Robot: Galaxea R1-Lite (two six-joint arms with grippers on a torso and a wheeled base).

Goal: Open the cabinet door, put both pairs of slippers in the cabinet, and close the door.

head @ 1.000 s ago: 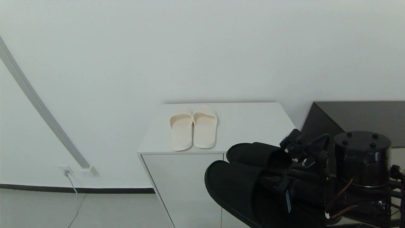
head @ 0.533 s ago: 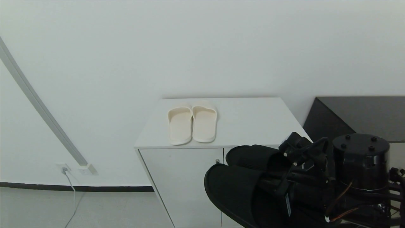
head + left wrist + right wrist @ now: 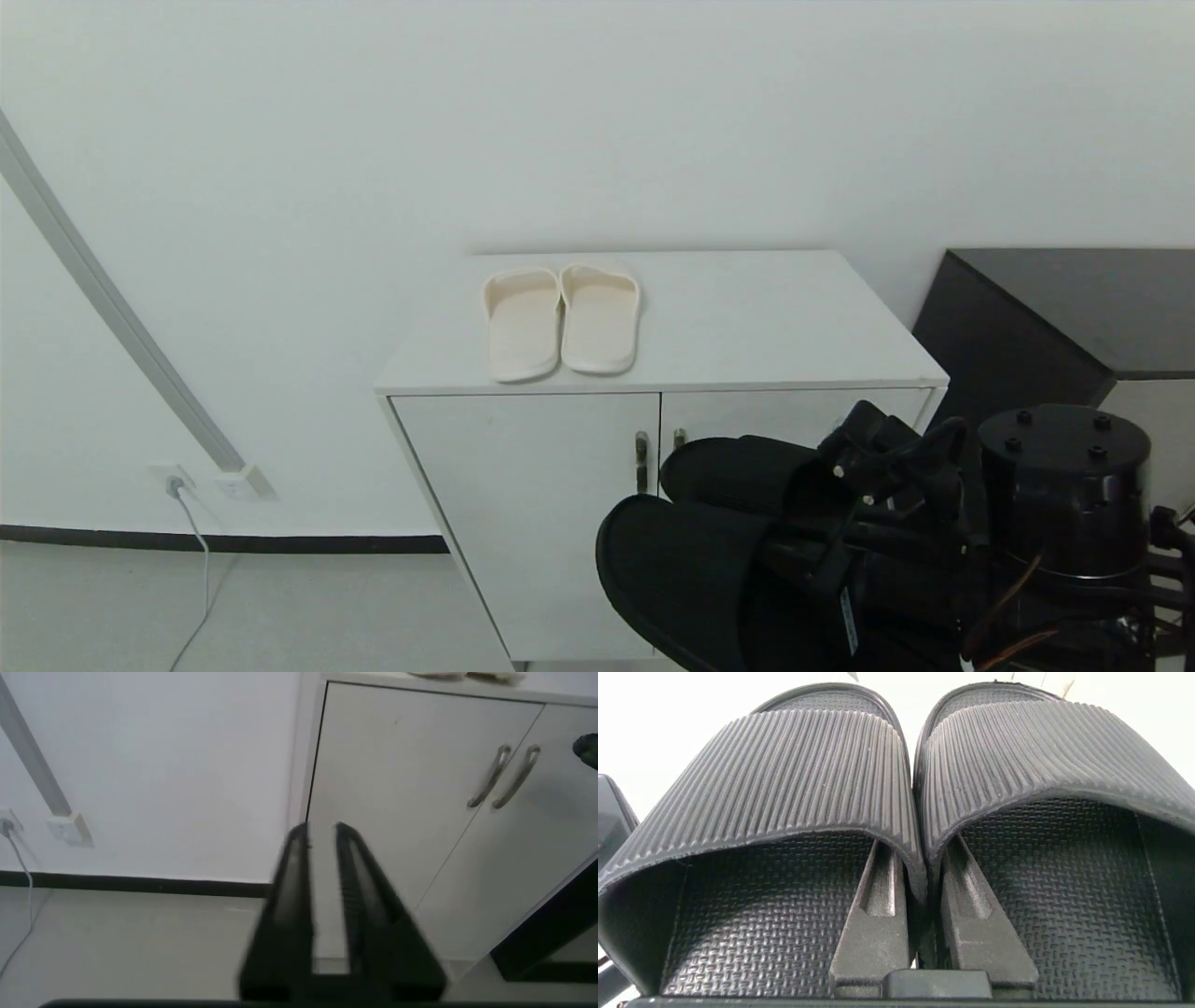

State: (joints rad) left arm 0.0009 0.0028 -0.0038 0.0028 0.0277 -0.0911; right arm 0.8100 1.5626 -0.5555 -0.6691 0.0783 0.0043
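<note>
Black ribbed slippers (image 3: 709,551) are hanging as a pair from my right gripper (image 3: 918,887): I am keeping one finger inside each shoe, and the two are squeezing the inner side walls of the pair together between them. I am holding them low in front of the cabinet (image 3: 747,317), just before its right door (image 3: 794,415). My left gripper (image 3: 322,835) is carrying nothing, with its fingers drawn almost together and only a thin slit showing between them; it is pointing toward the lower part of the left door (image 3: 523,504). As I am judging it, the job is barely starting. Both doors are standing shut, their handles (image 3: 641,460) are side by side at the middle seam and untouched, and the cream slippers (image 3: 560,322) are sitting neatly on the cabinet top, toward its left side. So opening, loading both pairs and closing are all waiting to be done. Much of the right door is hiding behind the black pair and my own arm, the inside of the cabinet is unseen, and I cannot tell how firmly my fingers are biting the rubber.
</note>
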